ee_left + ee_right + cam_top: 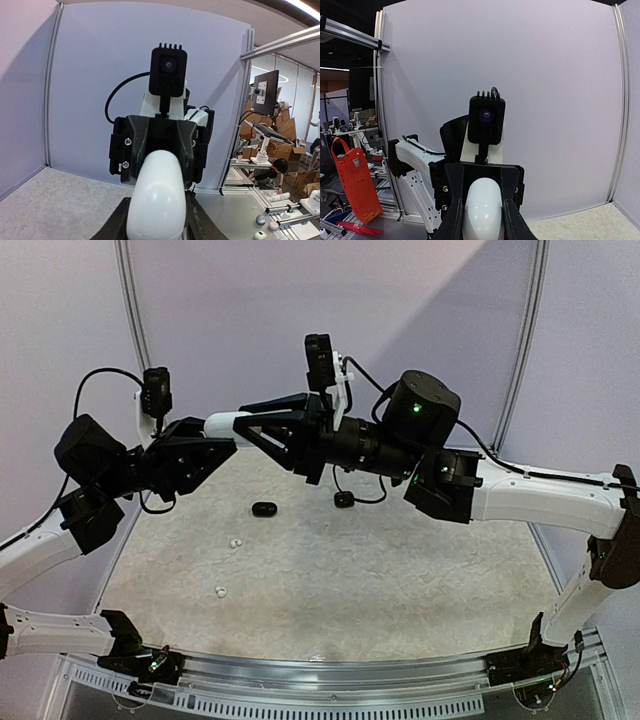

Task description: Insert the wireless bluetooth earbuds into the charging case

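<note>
A white pebble-shaped charging case (224, 424) hangs in the air between both grippers, above the back of the table. My left gripper (218, 440) is part open around it from the left, and my right gripper (252, 422) is shut on it from the right. The case fills the left wrist view (156, 200) between the left gripper's (156, 222) fingers, and sits between the right gripper's (483, 227) fingers in the right wrist view (482, 207). Two tiny white earbuds (235, 541) (220, 591) lie on the table. I cannot tell if the case is open.
A small black pebble-shaped object (264, 510) lies on the speckled table (400, 580) under the arms. Another small black object (344, 499) shows below the right arm's cable. Grey walls close the back and sides.
</note>
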Controlling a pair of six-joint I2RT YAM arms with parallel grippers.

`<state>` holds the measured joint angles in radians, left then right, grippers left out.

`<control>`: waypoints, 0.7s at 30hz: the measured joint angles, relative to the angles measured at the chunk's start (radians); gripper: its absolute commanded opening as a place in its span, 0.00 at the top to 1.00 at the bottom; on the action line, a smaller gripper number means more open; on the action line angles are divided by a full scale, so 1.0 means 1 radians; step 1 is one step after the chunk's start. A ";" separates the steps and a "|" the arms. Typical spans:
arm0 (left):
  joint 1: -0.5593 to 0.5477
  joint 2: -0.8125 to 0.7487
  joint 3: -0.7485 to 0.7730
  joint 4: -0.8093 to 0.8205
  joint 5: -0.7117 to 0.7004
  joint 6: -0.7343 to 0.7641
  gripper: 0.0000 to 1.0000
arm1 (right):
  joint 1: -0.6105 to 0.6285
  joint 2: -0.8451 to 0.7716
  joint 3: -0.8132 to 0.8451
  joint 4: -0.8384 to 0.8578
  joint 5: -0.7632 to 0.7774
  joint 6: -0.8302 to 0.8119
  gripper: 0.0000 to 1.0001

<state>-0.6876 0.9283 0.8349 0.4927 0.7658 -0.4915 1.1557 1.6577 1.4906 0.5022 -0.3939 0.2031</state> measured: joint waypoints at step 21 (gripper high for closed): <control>0.003 -0.013 -0.003 0.003 -0.014 -0.012 0.68 | -0.001 0.000 -0.012 0.019 0.000 0.019 1.00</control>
<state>-0.6849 0.9150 0.8314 0.4961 0.7513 -0.5034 1.1549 1.6577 1.4788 0.5217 -0.3943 0.2222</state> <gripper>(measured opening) 0.390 0.208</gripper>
